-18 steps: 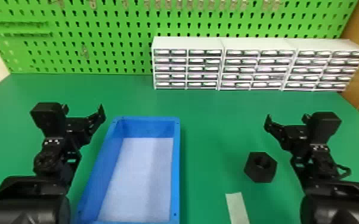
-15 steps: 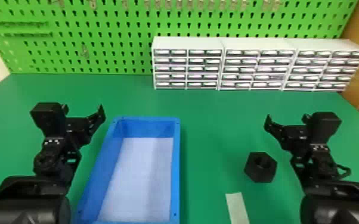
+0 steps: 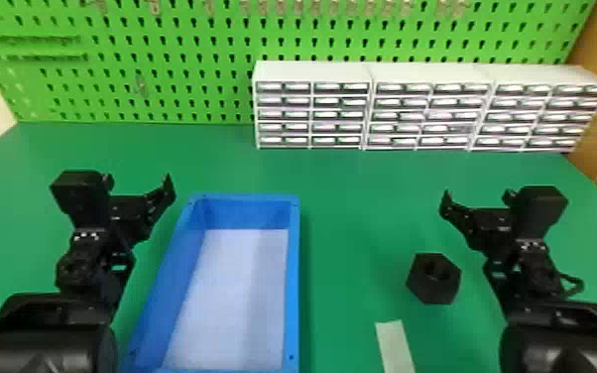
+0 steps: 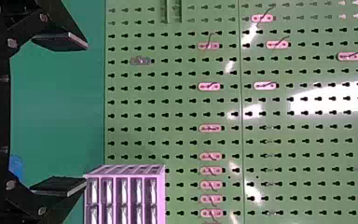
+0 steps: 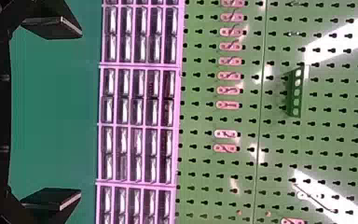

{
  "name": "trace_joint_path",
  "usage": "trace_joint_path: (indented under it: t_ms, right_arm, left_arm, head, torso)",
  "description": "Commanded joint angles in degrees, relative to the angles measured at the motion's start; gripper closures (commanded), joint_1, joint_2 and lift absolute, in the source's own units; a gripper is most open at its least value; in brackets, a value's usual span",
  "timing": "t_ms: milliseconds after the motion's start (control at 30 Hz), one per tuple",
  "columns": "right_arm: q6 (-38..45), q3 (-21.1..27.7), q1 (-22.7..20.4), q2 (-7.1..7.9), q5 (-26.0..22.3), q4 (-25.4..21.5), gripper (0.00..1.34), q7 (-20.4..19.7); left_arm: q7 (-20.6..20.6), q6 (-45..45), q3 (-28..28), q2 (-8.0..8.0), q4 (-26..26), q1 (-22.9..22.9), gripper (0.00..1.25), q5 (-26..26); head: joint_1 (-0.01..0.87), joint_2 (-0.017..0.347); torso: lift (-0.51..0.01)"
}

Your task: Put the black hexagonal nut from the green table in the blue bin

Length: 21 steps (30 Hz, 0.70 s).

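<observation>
Plainly, you have the green table (image 3: pixel 352 198) as the widest thing, the green pegboard (image 3: pixel 173 74) beyond it at 12 o'clock, and the white drawer cabinets (image 3: pixel 312 114) at 2 o'clock from the middle of the head view. The blue bin (image 3: pixel 292 278) sits nearer you. Your left gripper (image 4: pixel 86 113) is at its 11 o'clock, fingers spread and holding nothing; your right gripper (image 5: pixel 81 113) is spread and empty too. The black hexagonal nut (image 3: pixel 431 290) rests on the table at the bin's 3 o'clock, 6 o'clock from the right fingertips, with a pale strip (image 3: pixel 394 342) at its 7 o'clock. Watch your descent: come down off-centre and one finger could land on the nut and shove it; grip across its corners and it may twist out; carry it too low and it could catch the bin's near wall
</observation>
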<state>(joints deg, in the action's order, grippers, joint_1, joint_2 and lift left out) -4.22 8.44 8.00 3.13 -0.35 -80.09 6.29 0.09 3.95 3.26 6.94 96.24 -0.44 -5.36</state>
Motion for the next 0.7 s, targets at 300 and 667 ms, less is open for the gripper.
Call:
trace_joint_path:
  t_ms: [300, 667]
  right_arm:
    - [6.68, 0.44, 0.18, -0.05, 0.00, -3.40, 0.10, 0.04]
    - [28.39, 1.05, 1.50, 0.30, 1.49, -12.37, 0.10, -0.05]
  left_arm:
    - [0.00, 0.00, -0.01, 0.00, 0.00, 0.00, 0.24, 0.00]
    - [0.00, 0.00, -0.01, 0.00, 0.00, 0.00, 0.24, 0.00]
  head:
    - [0.686, 0.052]
    - [0.686, 0.052]
  torso:
    - [-0.097]
    - [-0.097]
